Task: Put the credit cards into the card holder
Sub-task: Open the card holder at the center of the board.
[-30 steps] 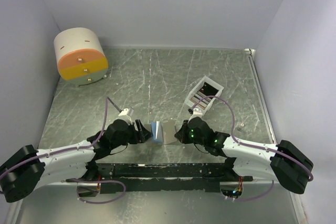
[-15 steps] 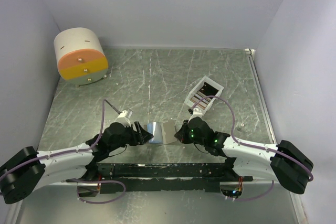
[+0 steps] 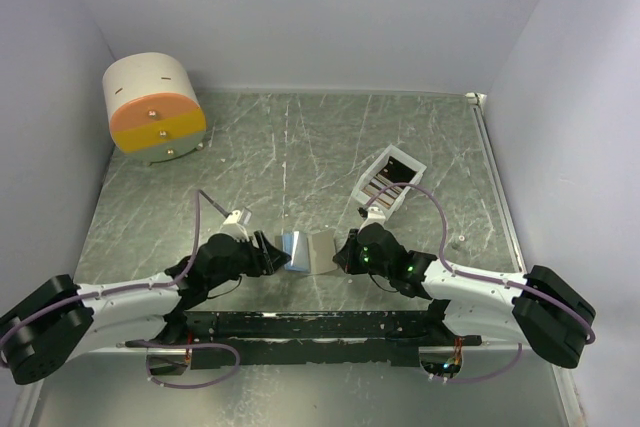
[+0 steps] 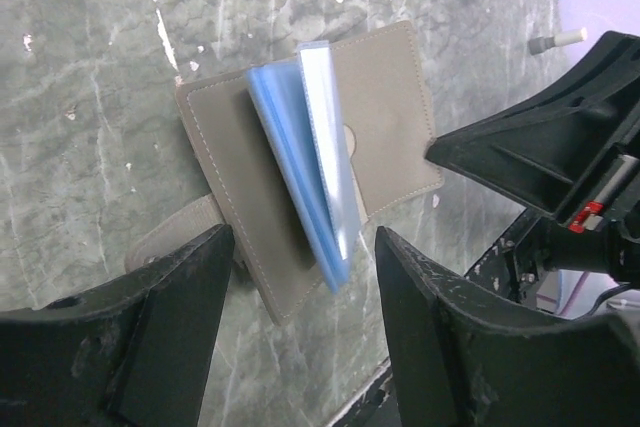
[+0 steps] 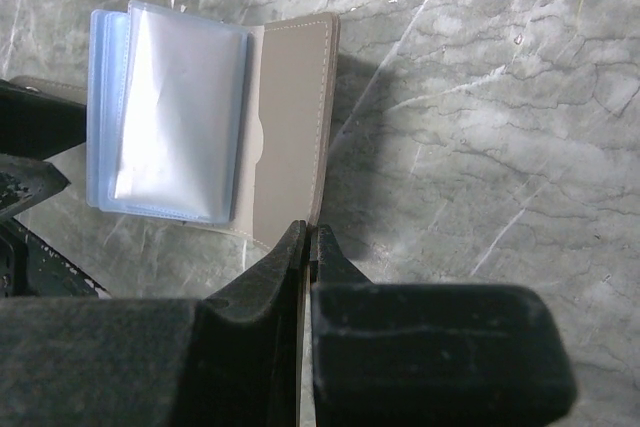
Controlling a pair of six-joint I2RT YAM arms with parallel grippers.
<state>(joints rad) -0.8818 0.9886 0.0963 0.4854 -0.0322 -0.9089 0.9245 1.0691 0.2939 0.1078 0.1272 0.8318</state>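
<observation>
Centrally, unfolded card holder just ahead of spread left fingers, right fingers closed alongside.

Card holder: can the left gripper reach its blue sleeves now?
Probably yes. The left gripper is open and facing the card holder, whose sleeves stand up uncovered; the shut right gripper sits at its opposite edge.

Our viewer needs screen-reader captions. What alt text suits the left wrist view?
A taupe card holder lies open on the marbled grey table, its light blue sleeves fanned up, seen between the black fingers of the open left gripper. The shut right gripper points at its right edge.
</observation>
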